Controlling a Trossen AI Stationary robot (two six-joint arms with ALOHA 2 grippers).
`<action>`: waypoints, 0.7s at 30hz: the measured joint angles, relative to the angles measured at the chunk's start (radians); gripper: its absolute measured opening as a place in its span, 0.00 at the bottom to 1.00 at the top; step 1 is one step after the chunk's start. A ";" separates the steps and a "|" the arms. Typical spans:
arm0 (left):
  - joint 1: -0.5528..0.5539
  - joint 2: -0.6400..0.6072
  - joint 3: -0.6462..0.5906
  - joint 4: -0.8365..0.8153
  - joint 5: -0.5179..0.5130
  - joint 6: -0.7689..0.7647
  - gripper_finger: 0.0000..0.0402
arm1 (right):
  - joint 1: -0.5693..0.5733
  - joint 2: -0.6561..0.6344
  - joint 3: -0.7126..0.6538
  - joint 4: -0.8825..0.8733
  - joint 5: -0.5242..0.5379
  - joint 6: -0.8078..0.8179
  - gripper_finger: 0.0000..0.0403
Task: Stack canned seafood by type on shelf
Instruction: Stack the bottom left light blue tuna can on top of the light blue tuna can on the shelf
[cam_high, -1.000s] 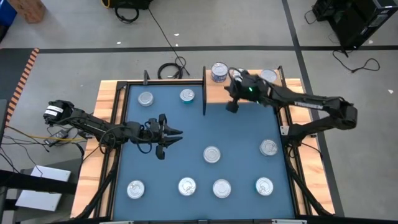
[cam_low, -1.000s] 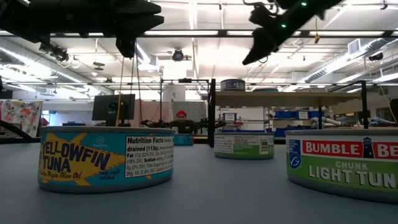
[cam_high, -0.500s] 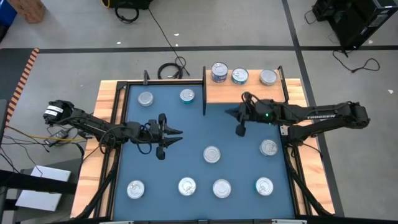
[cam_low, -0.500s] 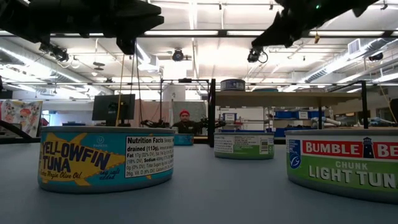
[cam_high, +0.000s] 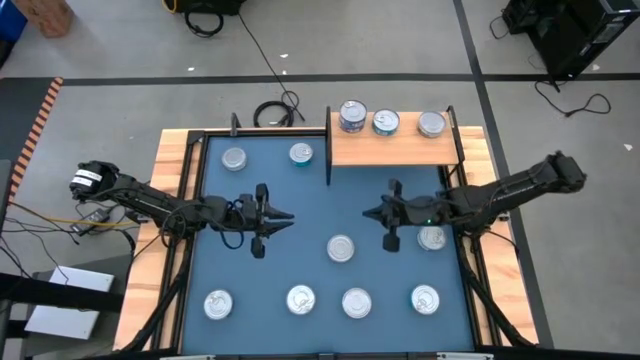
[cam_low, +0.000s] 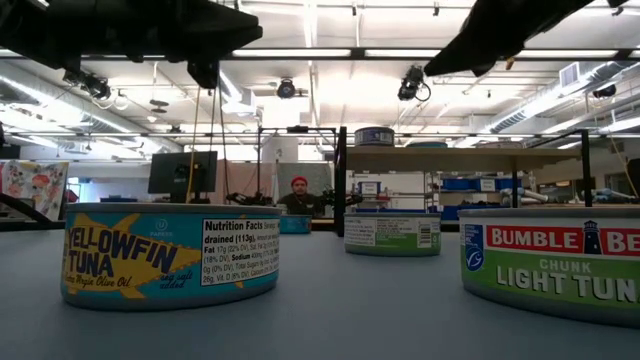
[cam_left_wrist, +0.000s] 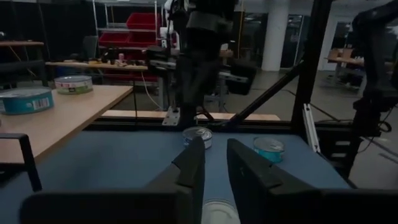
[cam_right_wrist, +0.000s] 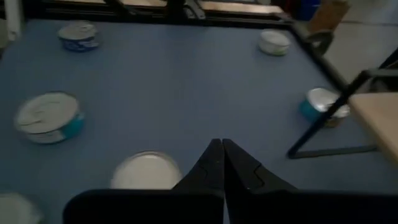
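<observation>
Moved: right gripper (cam_high: 385, 212) has swung away from the shelf (cam_high: 392, 149) to mid-mat, beside the centre tin (cam_high: 341, 248); left gripper (cam_high: 272, 217) stays over the mat's left half, fingers narrowing
Jaws: right pressed together, empty; left (cam_left_wrist: 214, 165) parted by a slim gap, holding nothing
Tins: three on the shelf's back edge (cam_high: 352, 117); eight loose on the blue mat (cam_high: 300, 210), among them yellowfin (cam_low: 170, 252) and chunk light (cam_low: 555, 258)
Handling: judged rigid, fairly heavy, smooth-sided, so liable to slip
Hold: across the round side wall, fingers straddling the lid
</observation>
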 joint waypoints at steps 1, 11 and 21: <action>0.000 0.000 0.000 -0.002 0.007 0.003 0.16 | 0.014 0.003 0.000 -0.001 0.001 0.017 0.01; -0.026 0.001 0.114 -0.316 0.012 0.112 0.01 | 0.123 0.118 0.000 0.087 0.046 0.114 0.01; -0.119 0.007 0.272 -0.760 0.144 0.181 0.01 | 0.190 0.277 0.000 0.246 0.048 0.192 0.01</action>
